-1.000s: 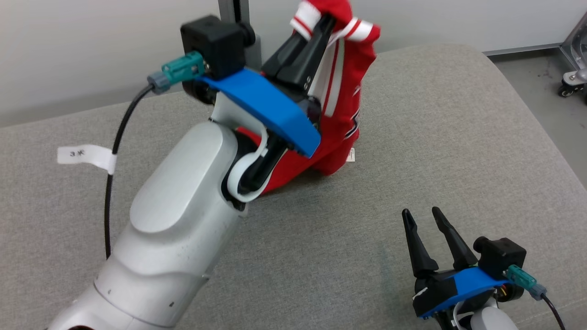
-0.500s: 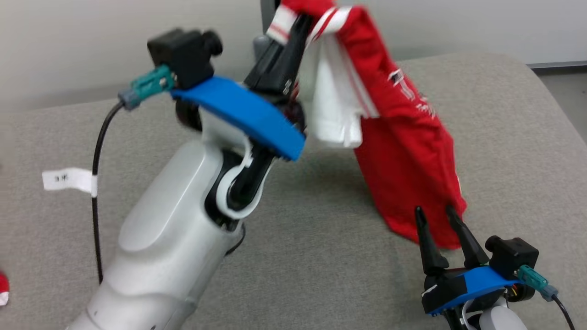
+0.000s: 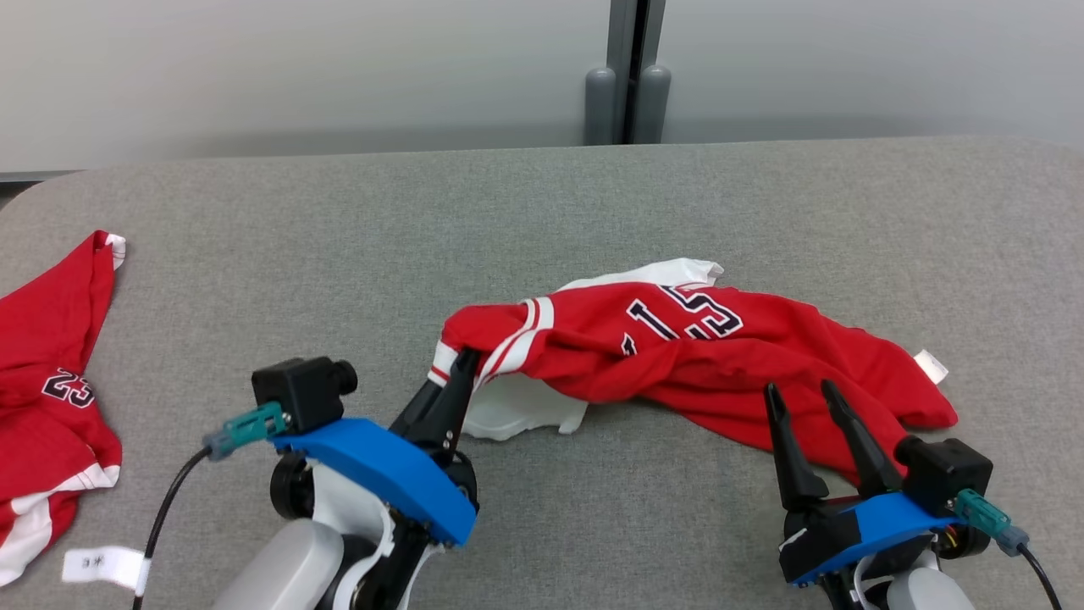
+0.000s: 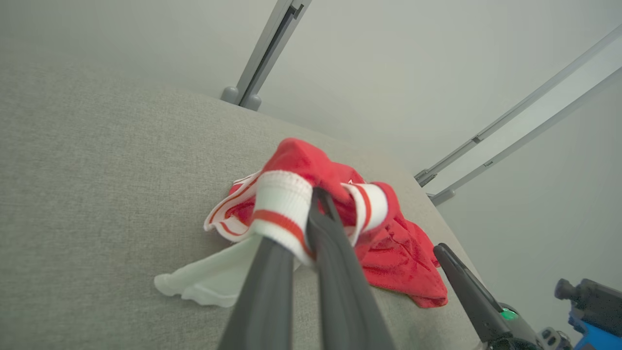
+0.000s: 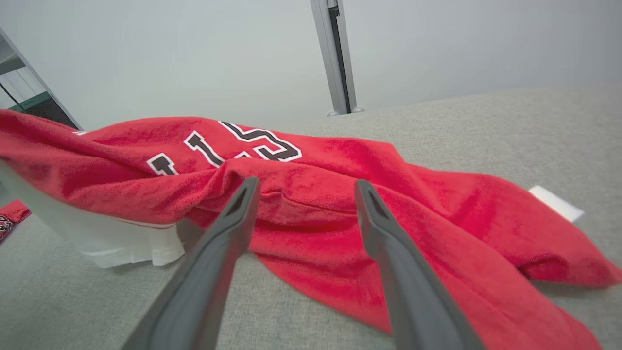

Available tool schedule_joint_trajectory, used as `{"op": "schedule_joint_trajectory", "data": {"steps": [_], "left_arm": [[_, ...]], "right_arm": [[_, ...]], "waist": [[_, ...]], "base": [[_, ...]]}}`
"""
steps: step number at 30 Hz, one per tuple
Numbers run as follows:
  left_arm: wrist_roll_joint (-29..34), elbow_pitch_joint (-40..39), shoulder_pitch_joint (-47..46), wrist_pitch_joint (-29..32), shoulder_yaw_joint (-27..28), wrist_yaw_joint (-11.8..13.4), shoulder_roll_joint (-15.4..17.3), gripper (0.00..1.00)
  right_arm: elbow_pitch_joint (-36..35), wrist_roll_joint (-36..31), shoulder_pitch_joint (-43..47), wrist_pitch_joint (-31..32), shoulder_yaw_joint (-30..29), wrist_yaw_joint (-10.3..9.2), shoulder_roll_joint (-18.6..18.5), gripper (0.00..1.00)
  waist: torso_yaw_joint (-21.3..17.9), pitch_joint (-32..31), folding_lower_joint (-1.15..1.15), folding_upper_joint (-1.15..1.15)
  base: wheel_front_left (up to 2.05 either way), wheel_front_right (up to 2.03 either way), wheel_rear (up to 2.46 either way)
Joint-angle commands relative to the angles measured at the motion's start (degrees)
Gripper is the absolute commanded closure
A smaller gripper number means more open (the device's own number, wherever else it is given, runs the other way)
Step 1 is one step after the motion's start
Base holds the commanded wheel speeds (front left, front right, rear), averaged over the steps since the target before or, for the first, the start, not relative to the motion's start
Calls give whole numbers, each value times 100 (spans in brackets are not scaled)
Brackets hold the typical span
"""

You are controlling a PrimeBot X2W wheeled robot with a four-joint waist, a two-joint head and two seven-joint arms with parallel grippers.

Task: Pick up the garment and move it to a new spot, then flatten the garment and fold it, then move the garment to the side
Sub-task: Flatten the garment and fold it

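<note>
Red jersey with white striped trim and a dark, white-edged number (image 3: 677,356) lay crumpled mid-way along the grey fabric-topped bench (image 3: 593,212). It stretched left to right with the number facing up. A white inner panel (image 3: 517,415) spilled out at its near left.

A second before, it hung bunched in the air from the left gripper. Now nearly all of it was down on the bench, so the carry to a new spot looked all but done. The head camera had swung too, which accounts for much of the shift in framing.

Left gripper (image 3: 461,360) stayed pinched tight on the striped band at the jersey's left end. Right gripper (image 3: 800,388) stood spread wide and held nothing, its fingers at the near edge of the jersey's right half.

Flattening not yet begun; the cloth was heavily wrinkled. A second red jersey (image 3: 51,356) lay at the bench's left edge, well apart.
</note>
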Motion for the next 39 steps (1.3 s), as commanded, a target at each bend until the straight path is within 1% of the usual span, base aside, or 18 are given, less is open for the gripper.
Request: {"op": "schedule_joint_trajectory", "data": {"steps": [1,8,10,12,14,16,23,26,27,28,29,33,39], "left_arm": [[-57,-373,271,12,34,115,105,100],[-130,-1927,1061,26,190,654,474,100],[-200,-2083,1245,47,243,810,518,100],[-250,-1999,1320,62,313,891,549,100],[-279,-1698,1306,36,375,912,546,100],[-280,-1260,1133,-34,462,870,493,100],[-19,729,191,-337,639,699,339,100],[120,1392,-180,-499,657,612,285,100],[176,1575,-277,-548,638,564,288,63],[206,1736,-356,-588,630,522,280,15],[238,1861,-425,-628,615,476,267,0],[329,2168,-611,-774,556,316,253,0],[377,2124,-479,-1012,544,188,236,0]], "right_arm": [[-19,-33,92,13,-13,13,-26,0],[-73,-32,76,48,61,13,-26,0],[-72,-5,62,47,89,13,-26,0],[-68,20,42,42,124,13,-25,0],[-82,39,27,37,145,13,-26,0],[-91,21,-5,38,141,13,-25,0],[-172,-10,-149,41,191,13,-24,0],[-173,13,-157,19,192,13,-26,0],[-165,22,-156,8,186,14,-24,0],[-160,32,-157,7,183,14,-24,0],[-153,40,-154,-3,169,14,-24,0],[-121,36,-122,-39,102,14,-24,0],[-99,-1,-139,-43,16,14,-25,0]], "waist": [[51,-15,0,0],[56,-18,0,0],[21,-7,0,0],[-33,15,0,0],[-92,53,0,0],[-153,97,0,0],[-453,326,0,0],[-569,423,0,0],[-598,450,0,0],[-624,471,0,0],[-642,486,0,0],[-639,503,0,0],[-518,408,0,0]], "base": [[0,0,0],[0,0,0],[0,0,0],[0,0,0],[0,0,0],[0,0,0],[0,0,0],[0,0,0],[0,0,0],[0,0,0],[0,0,0],[0,0,0],[0,0,0]]}}
